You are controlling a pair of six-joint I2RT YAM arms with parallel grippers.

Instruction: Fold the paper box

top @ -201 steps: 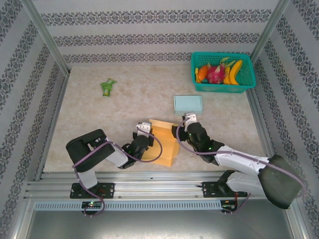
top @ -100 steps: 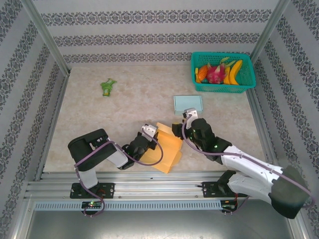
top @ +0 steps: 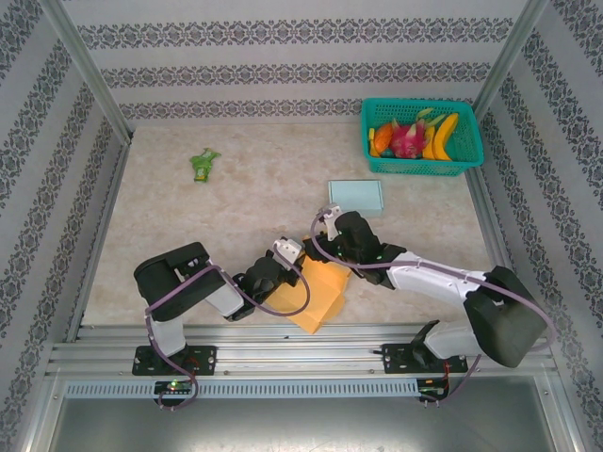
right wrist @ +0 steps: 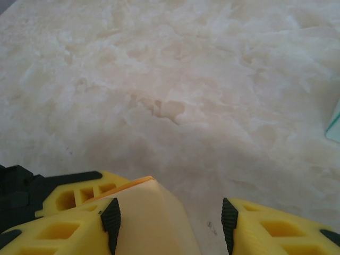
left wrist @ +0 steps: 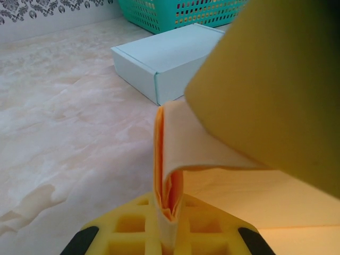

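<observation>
Mid-fold: the orange paper box [top: 325, 294] lies near the tabletop's [top: 236, 202] 6 o'clock edge, its 10 o'clock edge clenched in the left end effector [left wrist: 169, 226]. The right end effector [right wrist: 169, 226], released, straddles the 12 o'clock flap; next it probably must pinch and crease that inward.

1. The left half of the table [top: 188, 221] is open marble with wide passage. A small green packet [top: 203, 164] lies alone toward the far-left corner.
2. A teal basket [top: 419, 168] of fruit blocks the far-right corner.
3. A light-blue box [top: 356, 195] lies near the basket's front, with a narrow strip of table between them.
4. Near centre, the left arm [top: 203, 282] and right arm [top: 433, 278] meet over the orange paper box [top: 320, 294], crowding that spot.
5. Patterned walls [top: 283, 56] close three sides.
</observation>
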